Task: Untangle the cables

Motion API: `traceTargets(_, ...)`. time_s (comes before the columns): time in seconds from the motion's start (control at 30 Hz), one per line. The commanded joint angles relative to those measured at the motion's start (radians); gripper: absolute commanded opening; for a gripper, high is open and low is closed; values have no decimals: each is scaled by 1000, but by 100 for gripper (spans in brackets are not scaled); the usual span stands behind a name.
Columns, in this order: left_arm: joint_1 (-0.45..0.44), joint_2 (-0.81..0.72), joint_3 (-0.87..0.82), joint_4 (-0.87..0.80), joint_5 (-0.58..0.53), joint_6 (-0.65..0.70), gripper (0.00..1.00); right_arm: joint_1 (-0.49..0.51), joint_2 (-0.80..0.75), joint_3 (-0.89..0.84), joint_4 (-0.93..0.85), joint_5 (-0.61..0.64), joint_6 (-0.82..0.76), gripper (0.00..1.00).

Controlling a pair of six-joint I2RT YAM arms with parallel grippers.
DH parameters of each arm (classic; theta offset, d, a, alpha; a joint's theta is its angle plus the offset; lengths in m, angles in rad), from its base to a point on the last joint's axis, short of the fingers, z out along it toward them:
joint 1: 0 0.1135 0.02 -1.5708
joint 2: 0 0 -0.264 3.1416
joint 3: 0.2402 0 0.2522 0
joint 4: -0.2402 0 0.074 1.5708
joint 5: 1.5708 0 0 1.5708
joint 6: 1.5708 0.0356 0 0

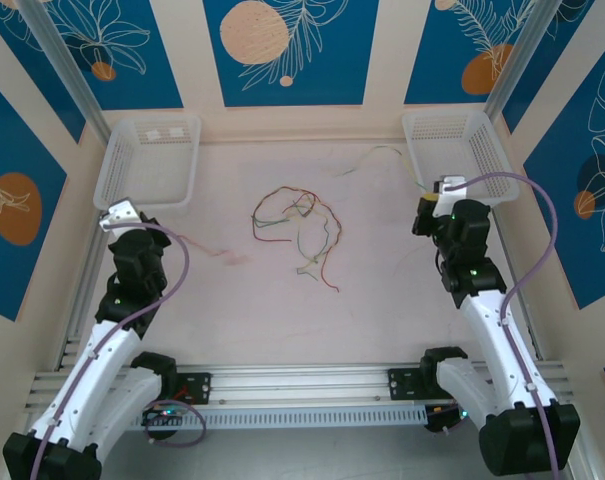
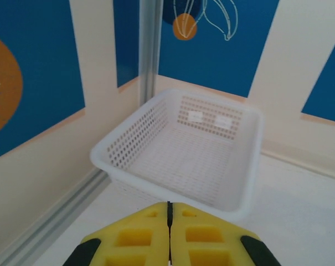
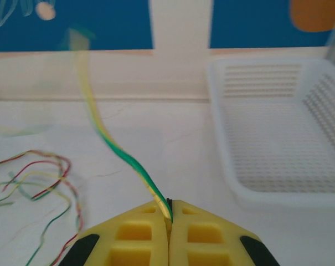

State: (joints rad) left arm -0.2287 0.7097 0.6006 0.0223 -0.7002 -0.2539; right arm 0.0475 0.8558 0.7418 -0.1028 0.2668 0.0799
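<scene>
right tool [image 3: 169, 207] clamped on yellow-green cable [image 3: 128, 159] | left tool [image 2: 169, 209] closed

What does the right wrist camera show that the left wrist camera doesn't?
Right wrist: the right gripper is shut on a yellow-green wire that runs up and away from it. A tangle of red, green and yellow wires lies on the table to its left, and the right basket sits to its right.
Left wrist: the left gripper is shut on a red wire hidden from this view and faces the left basket, which has two pale patches on its far wall. An aluminium rail runs along the table's edge.
Both: shut yellow jaws, a white perforated basket, blue-and-cream walls.
</scene>
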Motion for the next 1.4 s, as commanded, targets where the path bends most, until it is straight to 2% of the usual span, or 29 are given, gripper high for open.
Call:
traceTargets(0.0,20,-13,-7,-2,-46,-16,0,-34,-32,39,-24,40,52,0)
traceTargets(0.17,23,-15,7,-1,16,-36,0,-44,-57,42,3,-39,70,0)
traceTargets(0.37,22,-32,73,-30,113,-49,0,-44,-72,32,29,-48,71,0)
traceTargets(0.57,23,2,119,123,275,8,0,-43,-86,-5,73,-77,87,0)
traceTargets(0.7,23,85,196,168,243,39,0,-43,-90,-18,73,-75,90,0)
traceTargets(0.93,32,267,366,312,205,244,0,-41,-112,-36,68,-82,87,0)
traceTargets(1.1,111,440,503,389,186,325,0,-41,-121,-49,76,-93,83,0)
traceTargets(1.27,228,590,674,348,274,274,0,-41,-129,-47,58,-100,72,0)
traceTargets(1.37,274,674,747,346,272,284,0,-41,-140,-53,54,-93,67,0)
